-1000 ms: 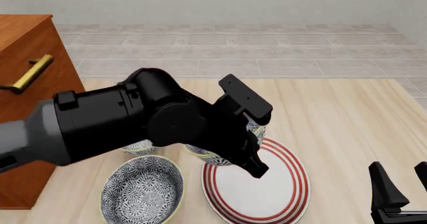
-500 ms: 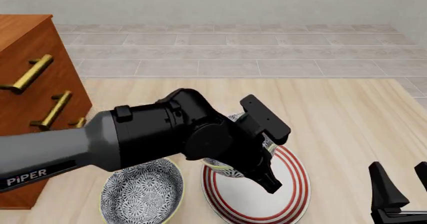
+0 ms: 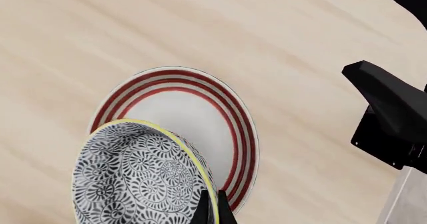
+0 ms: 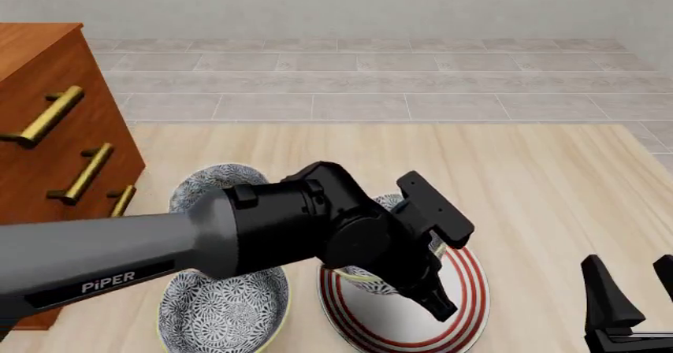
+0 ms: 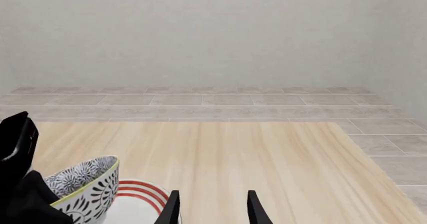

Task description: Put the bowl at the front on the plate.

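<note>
Left wrist view shows your left gripper (image 3: 211, 209) pinching the bowl (image 3: 137, 176) by its rim, tilted over the plate (image 3: 227, 134); judging by that, only lowering and release remain. Two more bowls sit at the plate's nine (image 4: 216, 310) and ten o'clock (image 4: 210, 183). Your right gripper (image 5: 210, 206) idles open.

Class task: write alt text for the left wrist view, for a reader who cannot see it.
A black-and-white patterned bowl, gripped at its rim by the left gripper, overlaps a white plate with red rings on a pale wooden table. The black right gripper stands nearby.
</note>
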